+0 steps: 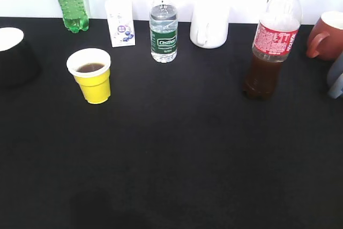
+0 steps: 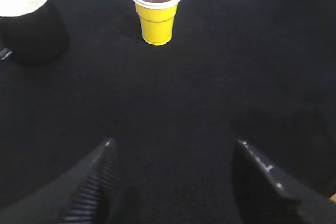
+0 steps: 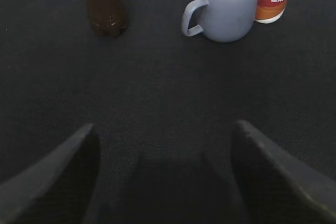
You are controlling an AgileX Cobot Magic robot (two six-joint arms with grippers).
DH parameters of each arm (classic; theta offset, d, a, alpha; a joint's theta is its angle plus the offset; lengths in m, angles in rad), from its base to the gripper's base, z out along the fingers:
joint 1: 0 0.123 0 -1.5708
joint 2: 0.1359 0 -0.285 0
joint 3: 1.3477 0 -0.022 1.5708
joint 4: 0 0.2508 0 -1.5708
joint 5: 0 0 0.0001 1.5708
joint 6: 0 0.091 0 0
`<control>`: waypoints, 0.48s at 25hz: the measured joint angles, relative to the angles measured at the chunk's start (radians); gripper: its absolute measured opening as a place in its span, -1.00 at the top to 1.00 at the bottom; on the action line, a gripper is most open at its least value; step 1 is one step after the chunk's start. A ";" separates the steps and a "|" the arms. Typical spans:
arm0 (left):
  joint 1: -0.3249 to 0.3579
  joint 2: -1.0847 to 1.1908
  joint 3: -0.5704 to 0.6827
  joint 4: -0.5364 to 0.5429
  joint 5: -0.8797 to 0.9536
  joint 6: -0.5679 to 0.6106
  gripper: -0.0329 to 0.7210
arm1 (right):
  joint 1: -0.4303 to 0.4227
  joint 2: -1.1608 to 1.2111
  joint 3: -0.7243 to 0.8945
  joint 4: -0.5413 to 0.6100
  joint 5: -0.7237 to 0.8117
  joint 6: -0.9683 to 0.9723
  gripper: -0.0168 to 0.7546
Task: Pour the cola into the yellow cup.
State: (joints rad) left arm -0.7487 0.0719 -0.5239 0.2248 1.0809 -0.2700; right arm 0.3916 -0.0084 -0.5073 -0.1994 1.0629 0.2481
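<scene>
The near half of the black tabletop lay bare, open to either claw. Between the yellow cup and the cola ran a wide gap. Behind it stood a water bottle and white mug; a black mug crowded the cup's left, a red mug and grey mug the cola's right.
</scene>
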 joint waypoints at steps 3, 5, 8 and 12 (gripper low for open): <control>0.000 0.000 0.000 0.000 0.000 0.000 -0.42 | 0.000 0.000 0.000 0.000 -0.001 0.000 -0.56; 0.000 0.000 0.000 0.000 0.000 0.000 -0.40 | 0.000 0.000 0.000 0.000 -0.002 0.000 -0.56; 0.000 0.000 0.000 0.000 0.000 0.000 -0.36 | 0.000 0.000 0.000 0.000 -0.002 0.002 -0.56; 0.074 0.000 0.000 0.000 0.000 0.000 -0.36 | -0.103 0.000 0.000 0.000 -0.003 0.002 -0.56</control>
State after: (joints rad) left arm -0.6748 0.0719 -0.5239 0.2248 1.0809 -0.2700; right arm 0.2882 -0.0084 -0.5073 -0.1994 1.0602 0.2497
